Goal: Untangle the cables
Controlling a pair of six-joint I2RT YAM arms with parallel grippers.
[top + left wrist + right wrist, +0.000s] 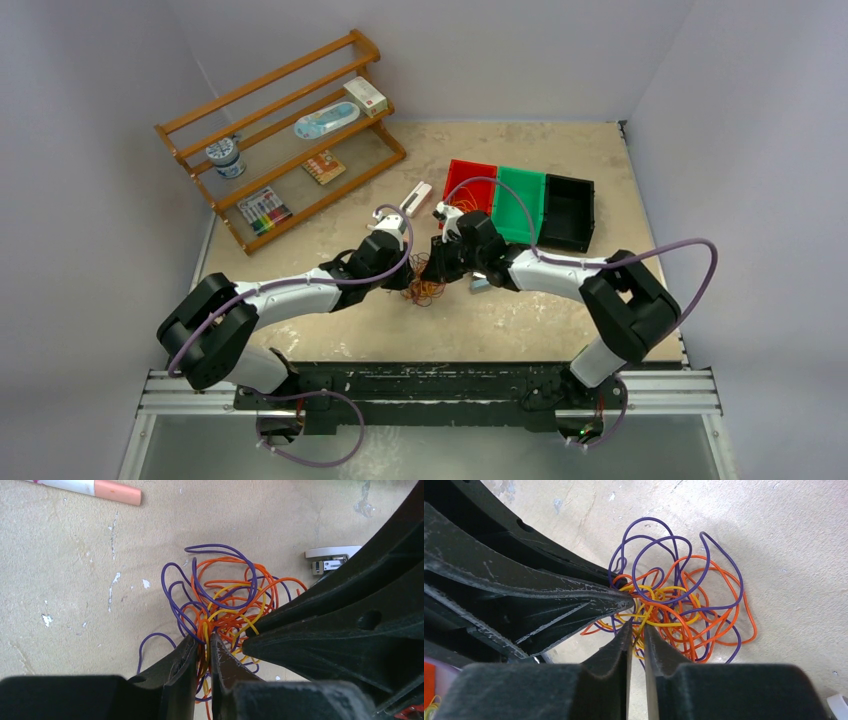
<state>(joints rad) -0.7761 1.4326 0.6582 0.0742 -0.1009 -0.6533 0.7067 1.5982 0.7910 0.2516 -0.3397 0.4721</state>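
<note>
At the middle of the worktop (520,330), the left fingers (194,649) are around orange strands of the tangled cables (220,622); the right fingers (627,636) are closing around yellow strands opposite them.

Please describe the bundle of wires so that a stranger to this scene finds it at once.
Find the red bin, leftmost of three in a row at the back. Nearer than it, the left end effector and the right end effector meet at a tangle of wires. Unlike the bins, it is a loose ball of thin purple, orange and yellow loops.
</note>
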